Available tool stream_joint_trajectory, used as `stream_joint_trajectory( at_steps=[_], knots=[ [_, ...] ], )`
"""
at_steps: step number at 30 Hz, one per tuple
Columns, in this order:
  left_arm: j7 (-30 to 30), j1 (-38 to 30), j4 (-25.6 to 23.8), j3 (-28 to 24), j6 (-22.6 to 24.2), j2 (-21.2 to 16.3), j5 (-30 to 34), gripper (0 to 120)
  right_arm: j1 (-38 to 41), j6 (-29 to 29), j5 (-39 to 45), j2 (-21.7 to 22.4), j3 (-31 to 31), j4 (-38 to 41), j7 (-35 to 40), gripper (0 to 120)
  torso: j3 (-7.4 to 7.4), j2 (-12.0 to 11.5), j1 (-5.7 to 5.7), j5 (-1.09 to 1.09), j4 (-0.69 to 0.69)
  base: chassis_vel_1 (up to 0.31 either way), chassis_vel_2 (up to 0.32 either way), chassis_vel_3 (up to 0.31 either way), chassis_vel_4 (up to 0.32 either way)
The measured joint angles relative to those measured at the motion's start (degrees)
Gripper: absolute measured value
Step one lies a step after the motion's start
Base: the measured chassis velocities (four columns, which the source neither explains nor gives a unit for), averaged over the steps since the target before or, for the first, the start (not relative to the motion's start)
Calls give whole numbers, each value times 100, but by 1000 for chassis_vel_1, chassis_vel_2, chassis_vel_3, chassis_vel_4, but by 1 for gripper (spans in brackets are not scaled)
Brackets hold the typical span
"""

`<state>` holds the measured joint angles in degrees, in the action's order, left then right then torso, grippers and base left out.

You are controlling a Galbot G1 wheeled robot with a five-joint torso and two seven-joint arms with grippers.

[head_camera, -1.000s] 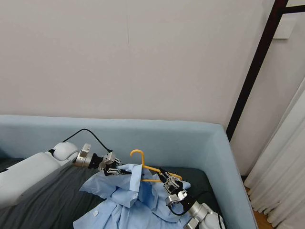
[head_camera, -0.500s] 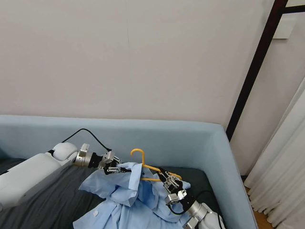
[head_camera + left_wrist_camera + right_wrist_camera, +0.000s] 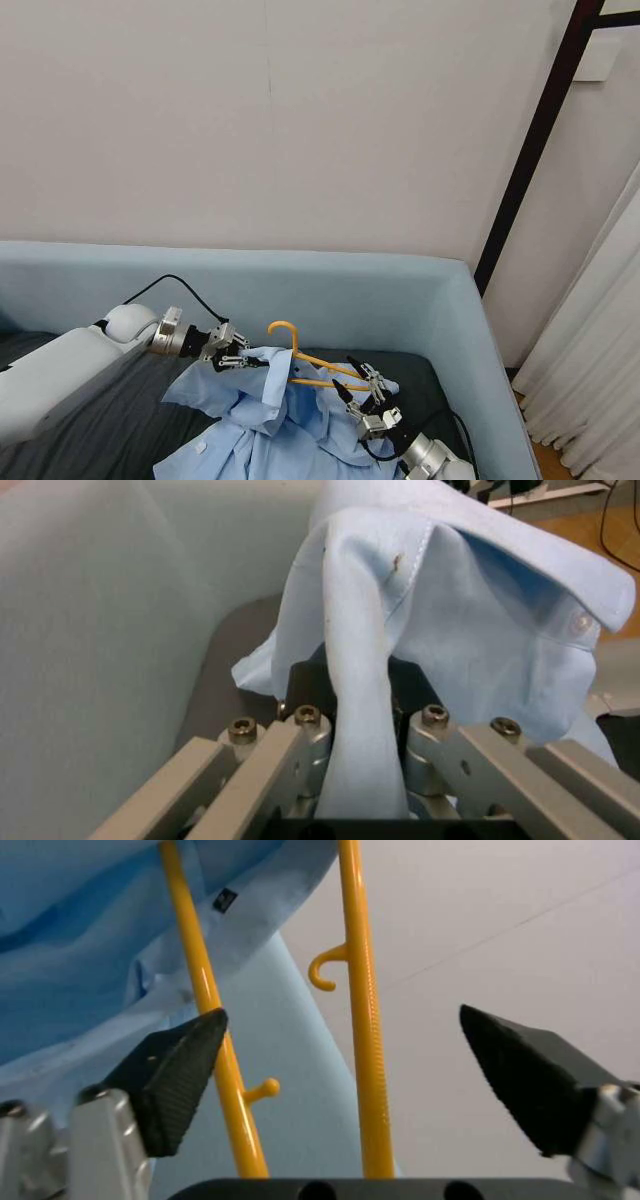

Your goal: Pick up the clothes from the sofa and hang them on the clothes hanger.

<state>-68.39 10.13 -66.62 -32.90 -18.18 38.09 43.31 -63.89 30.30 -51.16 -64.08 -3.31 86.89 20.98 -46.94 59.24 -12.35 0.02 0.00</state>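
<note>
The light blue shirt (image 3: 262,425) lies heaped on the sofa's dark seat cushion (image 3: 110,425), near the right-hand end, with the yellow hanger (image 3: 301,365) pushed into its collar area and the hook rising clear above the cloth. Bare cushion stretches away to the left of the heap. Behind it runs the pale blue backrest (image 3: 400,295), and the sofa's right arm (image 3: 492,400) closes in just beside the shirt.

The left gripper (image 3: 236,359) reaches in from the left and is clenched on a fold of the shirt's edge, the cloth pinched between its fingers (image 3: 300,754). The right gripper (image 3: 366,386) comes up from below right, its pads spread wide with both hanger bars between them, one bar just beside a pad.

A black pole (image 3: 527,160) and a white curtain (image 3: 600,350) stand beyond the sofa's right end. The shirt is crumpled, its collar turned up, and a white button shows.
</note>
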Motion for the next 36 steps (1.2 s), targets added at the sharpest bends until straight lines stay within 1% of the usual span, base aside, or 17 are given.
stream_joint_trajectory(
  at_steps=[1, 2, 3, 4, 8, 10, 12, 17, 19, 20, 23, 24, 27, 28, 29, 31, 36],
  knots=[
    [3, 0, 23, 10, -2, 13, 2, 7, -40, 0, 69, 15, -1, 39, -17, 94, 0, 0, 0, 0, 0, 0, 0, 0, 0],
    [3, 0, 23, 10, -2, 13, 2, 7, -40, 0, 69, 15, -1, 39, -17, 94, 0, 0, 0, 0, 0, 0, 0, 0, 0],
    [5, 1, 66, 23, -13, 36, 11, 7, -128, -5, 239, 42, -1, 127, -55, 98, 0, 0, 0, 0, 0, 0, 0, 0, 0],
    [5, 1, 105, 32, -26, 55, 29, 7, -191, -23, 366, 58, -1, 192, -64, 100, 0, 0, 0, 0, 0, 0, 0, 0, 0],
    [9, 3, 195, 63, -48, 99, 108, 7, -450, -176, 918, 110, 22, 429, -65, 100, 0, 0, 0, 0, 1, 0, 0, 0, 0],
    [25, 11, 310, 101, -85, 167, 137, 7, -888, -481, 1593, 173, 89, 730, -46, 100, 0, 0, 0, 0, 0, 0, 0, 0, 0],
    [41, 12, 354, 118, -97, 215, 150, 7, -1209, -645, 1920, 197, 128, 884, -12, 100, 0, 0, 0, 0, -1, 0, 0, 0, 0],
    [99, 12, 388, 139, -97, 317, 177, 7, -1621, -932, 2452, 164, 268, 862, 28, 100, 0, 0, 0, 0, -1, 0, 0, 0, 0],
    [129, 15, 388, 142, -89, 355, 198, 7, -1644, -1015, 2658, 93, 342, 625, 95, 100, 0, 0, 0, 0, -1, 0, 0, 0, 0],
    [129, 15, 388, 142, -89, 355, 198, 7, -1644, -1015, 2658, 93, 342, 625, 95, 100, 0, 0, 0, 0, -1, 0, 0, 0, 0],
    [168, 28, 353, 142, -68, 364, 221, 7, -1587, -1237, 3131, 58, 504, 469, 79, 100, 0, 0, 0, 0, 0, 0, 0, 0, 0],
    [168, 28, 353, 142, -68, 364, 221, 7, -1587, -1237, 3131, 58, 504, 469, 79, 100, 0, 0, 0, 0, 0, 0, 0, 0, 0],
    [186, 40, 303, 142, -53, 337, 240, 7, -1530, -1275, 3497, 119, 620, 470, -200, 100, 0, 0, 0, 0, 0, 0, 0, 0, 0],
    [194, 50, 262, 142, -41, 303, 252, 7, -1486, -1271, 3676, 173, 686, 476, -417, 100, 0, 0, 0, 0, 0, 0, 0, 0, 0],
    [194, 50, 262, 142, -41, 303, 252, 7, -1486, -1271, 3676, 173, 686, 476, -417, 100, 0, 0, 0, 0, 0, 0, 0, 0, 0],
    [198, 80, 202, 146, -34, 241, 262, 7, -1339, -1179, 3964, 274, 809, 468, -758, 100, 0, 0, 0, 0, 0, 0, 0, 0, 0],
    [202, 143, 72, 175, 2, 120, 290, 7, -949, -1084, 4564, 410, 1264, 399, -1247, 100, 0, 0, 0, -2, 0, 0, 0, 0, 0]
  ],
)
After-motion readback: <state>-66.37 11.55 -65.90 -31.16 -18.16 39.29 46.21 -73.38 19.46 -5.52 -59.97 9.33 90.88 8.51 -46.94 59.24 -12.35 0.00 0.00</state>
